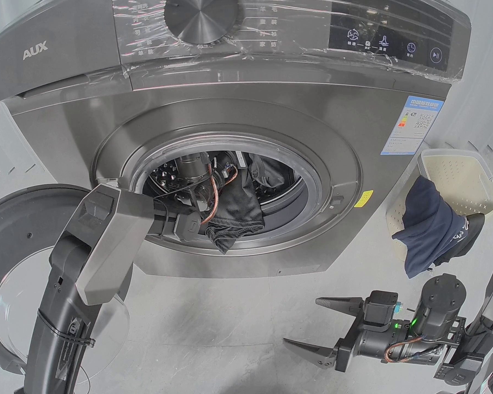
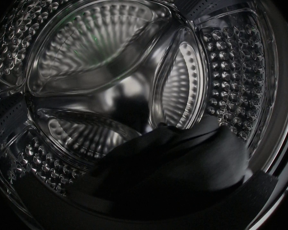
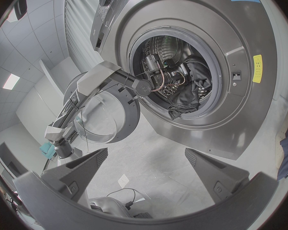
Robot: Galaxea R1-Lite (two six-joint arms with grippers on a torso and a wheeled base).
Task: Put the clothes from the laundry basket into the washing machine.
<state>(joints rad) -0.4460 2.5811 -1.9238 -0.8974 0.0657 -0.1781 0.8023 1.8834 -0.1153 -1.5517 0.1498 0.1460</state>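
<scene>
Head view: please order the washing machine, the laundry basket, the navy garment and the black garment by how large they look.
1. washing machine
2. laundry basket
3. navy garment
4. black garment, partly hidden, so this last place is unsure

Head view looked down at the washing machine (image 1: 323,138) from close. Left wrist view sat inside the drum (image 2: 96,48), probably facing its rear; right wrist view, farther off, shared the door opening (image 3: 166,47) with head view.

Washing machine (image 1: 290,110) brushed grey metal; drum (image 2: 96,45) glossy dimpled steel; black garment (image 1: 235,209) matt cloth; laundry basket (image 1: 465,176) perforated plastic.
</scene>
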